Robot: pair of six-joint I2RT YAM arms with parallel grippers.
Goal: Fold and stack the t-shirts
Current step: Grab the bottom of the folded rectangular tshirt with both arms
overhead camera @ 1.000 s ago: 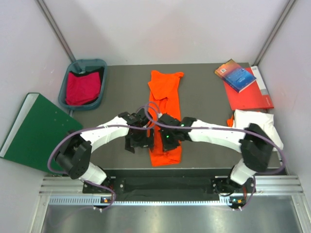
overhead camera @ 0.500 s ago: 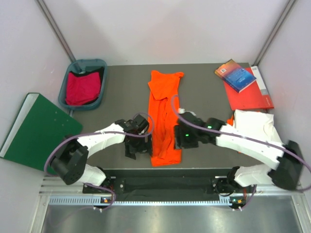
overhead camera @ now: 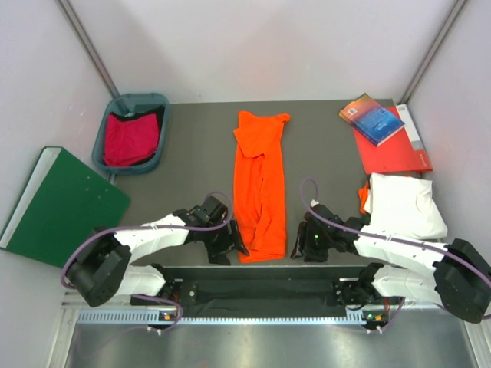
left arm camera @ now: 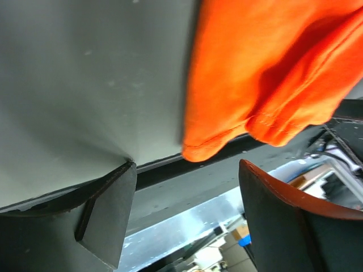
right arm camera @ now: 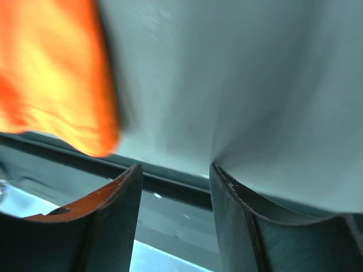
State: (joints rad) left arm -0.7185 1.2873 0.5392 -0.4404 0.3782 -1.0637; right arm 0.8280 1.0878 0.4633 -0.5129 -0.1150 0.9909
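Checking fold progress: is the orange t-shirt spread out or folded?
Folded lengthwise: the orange t-shirt lies as one long narrow strip, layered edges showing at its near hem; no crosswise fold yet.

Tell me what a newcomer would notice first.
A bright orange fabric t-shirt, folded into a long strip, lies centred on the grey table. The left arm and right arm flank its near end, jaws open. A teal plastic bin, far left, holds a crimson fabric shirt.

Top view: high at the near side, looking down on the whole table (overhead camera: 330,153). Wrist views, past left gripper (left arm camera: 188,164) and right gripper (right arm camera: 175,166): very close, low, facing the table's near edge. All three share the near hem of the orange shirt (overhead camera: 261,192).
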